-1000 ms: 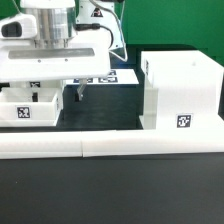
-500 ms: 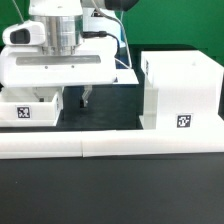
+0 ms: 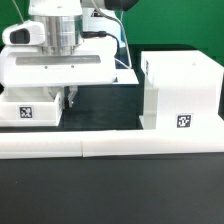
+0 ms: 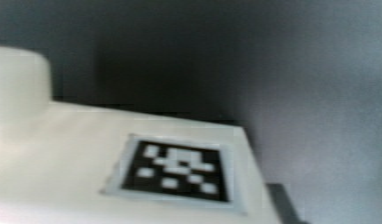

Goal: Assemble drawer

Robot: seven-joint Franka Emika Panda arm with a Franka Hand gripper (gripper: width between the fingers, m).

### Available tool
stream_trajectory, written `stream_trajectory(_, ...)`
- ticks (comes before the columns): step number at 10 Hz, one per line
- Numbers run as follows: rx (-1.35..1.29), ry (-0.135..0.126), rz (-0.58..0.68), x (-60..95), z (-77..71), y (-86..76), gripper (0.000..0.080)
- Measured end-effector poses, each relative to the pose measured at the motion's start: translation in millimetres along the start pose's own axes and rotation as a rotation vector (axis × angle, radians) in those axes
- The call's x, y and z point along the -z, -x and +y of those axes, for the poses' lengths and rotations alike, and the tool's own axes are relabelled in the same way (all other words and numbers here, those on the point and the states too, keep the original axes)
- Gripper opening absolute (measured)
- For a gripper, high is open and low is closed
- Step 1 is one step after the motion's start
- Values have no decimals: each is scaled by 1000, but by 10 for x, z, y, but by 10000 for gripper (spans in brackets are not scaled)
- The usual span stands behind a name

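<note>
White tray (image 3: 28, 110) sits at the exterior view's left, gripper (image 3: 67, 99) low at its end wall. Housing (image 3: 184, 90) stands well apart. Jaws: nearly shut, still closing.

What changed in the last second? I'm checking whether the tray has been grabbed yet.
The pincer came down a little, and shifted slightly toward the exterior view's right. It now sits right beside the tray, on the side facing the housing. Whether it has gripped the tray cannot be told. The tray shifted slightly right; the housing and wall bar stayed where they were.
</note>
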State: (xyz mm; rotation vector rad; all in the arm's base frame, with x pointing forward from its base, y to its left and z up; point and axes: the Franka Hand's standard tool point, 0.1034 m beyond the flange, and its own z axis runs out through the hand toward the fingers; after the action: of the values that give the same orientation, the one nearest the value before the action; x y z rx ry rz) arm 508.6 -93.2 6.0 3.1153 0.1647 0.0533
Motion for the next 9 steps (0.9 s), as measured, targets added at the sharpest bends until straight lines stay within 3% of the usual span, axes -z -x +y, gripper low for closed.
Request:
stream_trajectory(1,0,0,0,0,1,0,41)
stream_trajectory(6,4,-1,-1,9,-24,-4,41)
stream_trajectory(9,63,-31,-16,259,-332,-51,41)
